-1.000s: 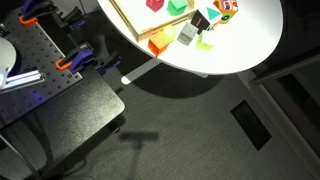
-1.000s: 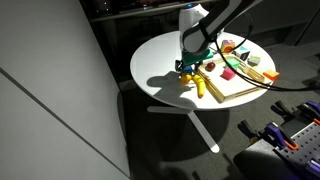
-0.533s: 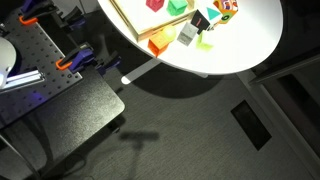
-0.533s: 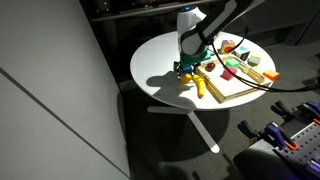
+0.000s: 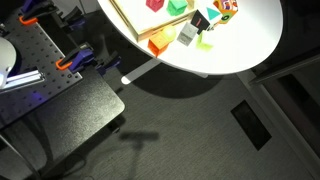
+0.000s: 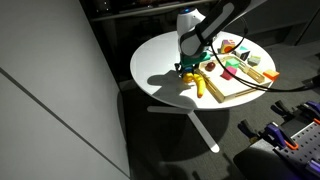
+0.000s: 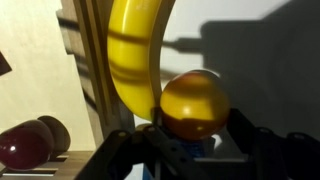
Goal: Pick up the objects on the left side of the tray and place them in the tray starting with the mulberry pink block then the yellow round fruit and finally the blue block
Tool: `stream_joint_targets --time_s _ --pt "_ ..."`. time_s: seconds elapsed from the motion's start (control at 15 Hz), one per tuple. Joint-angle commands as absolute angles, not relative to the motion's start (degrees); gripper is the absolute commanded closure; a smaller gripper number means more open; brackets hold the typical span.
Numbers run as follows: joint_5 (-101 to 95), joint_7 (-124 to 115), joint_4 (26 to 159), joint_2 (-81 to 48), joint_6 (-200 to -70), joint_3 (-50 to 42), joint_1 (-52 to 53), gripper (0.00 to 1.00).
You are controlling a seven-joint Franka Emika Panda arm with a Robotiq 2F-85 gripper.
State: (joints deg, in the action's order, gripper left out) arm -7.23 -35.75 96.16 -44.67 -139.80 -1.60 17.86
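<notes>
In the wrist view my gripper [image 7: 195, 140] is closing on the yellow round fruit [image 7: 195, 102], a smooth yellow ball between both fingers. A bit of the blue block [image 7: 192, 150] shows just below the ball. The tray's wooden rim [image 7: 85, 70] runs to the left of it. In an exterior view the gripper [image 6: 187, 66] is low over the table by the tray's [image 6: 245, 90] left corner. In an exterior view a reddish-pink cube, the mulberry pink block [image 5: 156, 4], lies in the tray [image 5: 130, 18]; there the gripper is out of frame.
A yellow banana [image 7: 135, 50] lies along the tray rim beside the ball, also seen in an exterior view [image 6: 200, 86]. Dark red fruit [image 7: 25, 145] sit in the tray. An orange block [image 5: 158, 45], a green block [image 5: 178, 6] and other pieces stand on the round white table [image 5: 240, 45].
</notes>
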Motion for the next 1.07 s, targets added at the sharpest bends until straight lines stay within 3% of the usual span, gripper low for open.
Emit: stream_joint_targets --time_s 0.0,1.0 --pt "-5.57 -34.03 93.91 -45.53 -137.41 -1.73 17.41 0.58" --pt "-5.88 -36.31 96.77 -38.30 -129.26 -3.71 17.25 0.58"
